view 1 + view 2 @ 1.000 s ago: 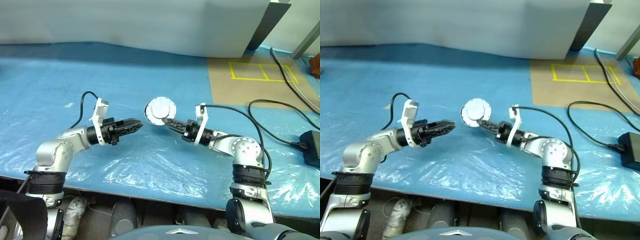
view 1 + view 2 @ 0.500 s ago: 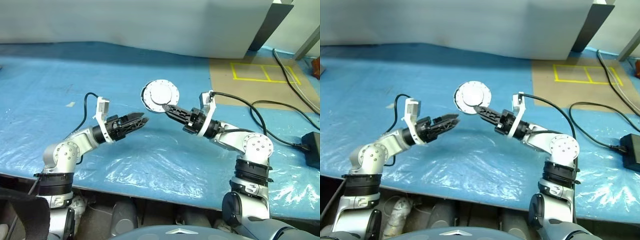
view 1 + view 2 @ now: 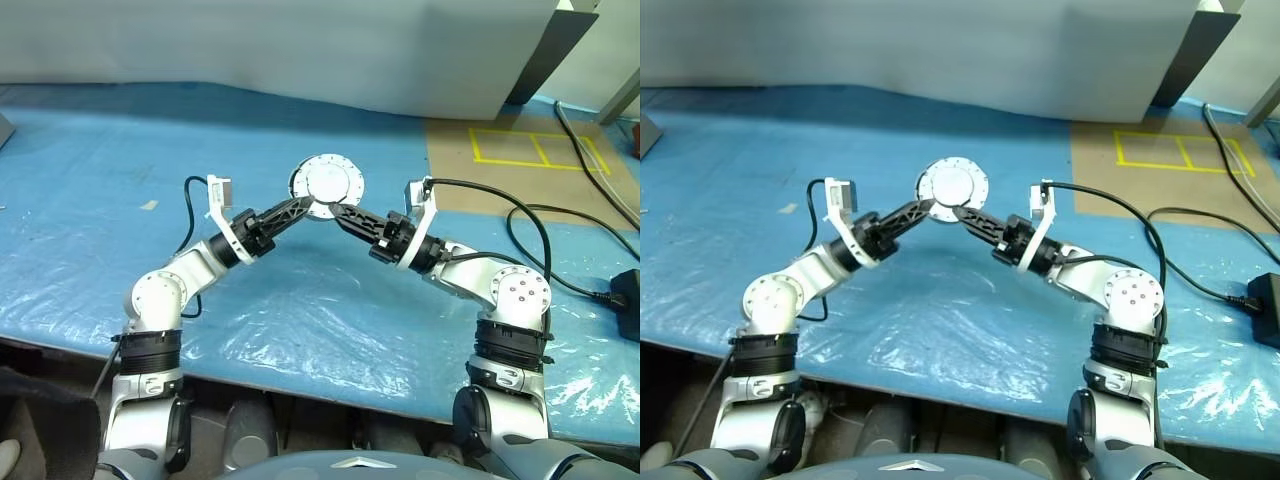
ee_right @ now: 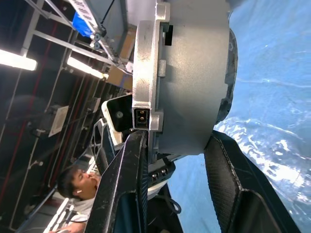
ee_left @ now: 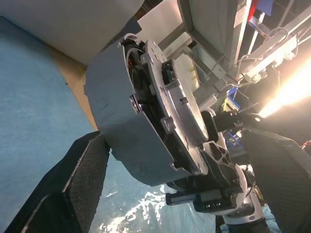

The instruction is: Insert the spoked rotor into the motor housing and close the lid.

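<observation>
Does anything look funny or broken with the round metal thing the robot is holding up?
Nothing looks broken. The lid does not sit flush on the motor housing: a gap between them shows dark parts inside. The right gripper holds it up above the blue sheet.

Setting: robotics lab or workshop | Tabletop (image 3: 90, 200): covered in blue plastic sheeting | Also on the tabletop: yellow tape markings (image 3: 530, 148) on a brown board | Cables (image 3: 560, 240) and a black power adapter (image 3: 628, 296) | Overhead: strip lights (image 4: 85, 68), metal framing (image 4: 58, 41) | Person (image 4: 75, 184) seated in the background
</observation>
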`<state>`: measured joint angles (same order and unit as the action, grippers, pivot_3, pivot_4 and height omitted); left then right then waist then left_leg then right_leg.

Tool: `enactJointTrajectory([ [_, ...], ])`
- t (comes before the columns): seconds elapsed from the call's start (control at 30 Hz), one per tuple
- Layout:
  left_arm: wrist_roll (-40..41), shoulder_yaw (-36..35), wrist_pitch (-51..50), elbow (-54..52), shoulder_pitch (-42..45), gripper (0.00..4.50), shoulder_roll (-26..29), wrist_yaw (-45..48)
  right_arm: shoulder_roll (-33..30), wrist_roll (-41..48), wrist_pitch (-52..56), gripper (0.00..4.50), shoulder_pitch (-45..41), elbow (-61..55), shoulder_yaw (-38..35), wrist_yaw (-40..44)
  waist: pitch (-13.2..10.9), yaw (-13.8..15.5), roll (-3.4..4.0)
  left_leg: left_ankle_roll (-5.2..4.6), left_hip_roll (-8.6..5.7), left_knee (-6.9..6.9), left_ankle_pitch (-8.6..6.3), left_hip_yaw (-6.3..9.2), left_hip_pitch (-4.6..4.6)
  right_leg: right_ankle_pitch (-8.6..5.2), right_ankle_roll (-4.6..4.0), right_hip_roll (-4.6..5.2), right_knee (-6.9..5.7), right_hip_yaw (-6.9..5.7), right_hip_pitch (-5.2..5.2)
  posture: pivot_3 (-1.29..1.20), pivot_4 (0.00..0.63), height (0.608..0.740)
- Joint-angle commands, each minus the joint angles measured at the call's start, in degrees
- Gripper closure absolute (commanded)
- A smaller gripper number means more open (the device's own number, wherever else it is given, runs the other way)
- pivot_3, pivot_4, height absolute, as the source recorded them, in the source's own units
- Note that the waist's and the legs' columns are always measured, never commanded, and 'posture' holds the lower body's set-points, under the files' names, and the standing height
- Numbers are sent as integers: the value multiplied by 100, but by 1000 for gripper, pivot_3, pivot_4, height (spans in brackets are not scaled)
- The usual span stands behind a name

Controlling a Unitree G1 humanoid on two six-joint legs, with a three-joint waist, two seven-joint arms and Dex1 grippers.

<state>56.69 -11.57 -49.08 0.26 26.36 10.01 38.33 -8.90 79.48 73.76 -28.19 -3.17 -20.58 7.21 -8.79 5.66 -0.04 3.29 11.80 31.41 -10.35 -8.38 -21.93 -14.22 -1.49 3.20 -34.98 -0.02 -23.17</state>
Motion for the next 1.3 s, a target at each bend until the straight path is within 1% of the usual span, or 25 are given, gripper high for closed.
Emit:
enactJointTrajectory([
  [0.03,-83,244,168,26,243,28,-259,22,41,487,-68,3191,-78,-292,194,106,0,0,0,0,0,2,0,0,-1,1,1,0,0,0,0,0,150,740],
  [0.1,-182,290,261,112,314,28,-327,77,17,518,-97,3191,-62,-294,223,94,0,0,-1,0,0,3,0,1,-2,1,1,0,-1,0,0,0,150,740],
  [0.27,-114,95,330,367,543,28,-532,-49,-34,605,-180,3191,-17,-301,289,56,0,-6,-1,0,0,7,0,2,-2,1,1,-1,-5,0,0,0,150,740],
  [0.57,-65,6,94,226,249,28,-83,82,-170,704,-325,3191,-2,-269,413,45,0,-13,-1,0,0,22,0,5,-1,1,1,-1,-21,0,0,0,150,740],
  [0.67,-141,-24,133,357,165,28,-18,72,-213,744,-395,3191,-18,-230,486,45,-1,0,-1,0,1,30,0,7,-3,1,1,0,-28,-1,0,0,150,740],
  [0.77,-26,24,28,209,-12,28,39,242,-258,746,-430,3191,-38,-205,544,66,-1,6,-1,0,-3,45,0,7,-6,1,2,11,-37,-2,0,0,150,740],
  [0.87,-6,32,55,270,-41,28,-95,198,-320,748,-439,3191,-55,-177,567,98,-1,9,-2,0,-2,55,0,7,-9,3,4,12,-44,-3,0,0,150,740],
  [1.0,-16,122,183,379,218,28,-502,146,-351,757,-463,3191,-76,-164,607,91,-3,9,-5,0,-1,73,0,8,-12,3,5,14,-55,-2,0,0,150,740],
  [1.1,-33,64,273,631,545,28,-803,18,-382,753,-472,3191,-83,-141,627,103,-4,3,-6,0,-2,80,0,7,-14,5,8,14,-57,2,0,0,150,740],
  [1.3,200,-453,280,1141,1014,28,-1045,-438,-423,833,-554,3191,-28,-191,667,45,-5,-23,-8,0,-2,79,0,8,-11,6,10,12,-58,5,0,0,150,740],
])
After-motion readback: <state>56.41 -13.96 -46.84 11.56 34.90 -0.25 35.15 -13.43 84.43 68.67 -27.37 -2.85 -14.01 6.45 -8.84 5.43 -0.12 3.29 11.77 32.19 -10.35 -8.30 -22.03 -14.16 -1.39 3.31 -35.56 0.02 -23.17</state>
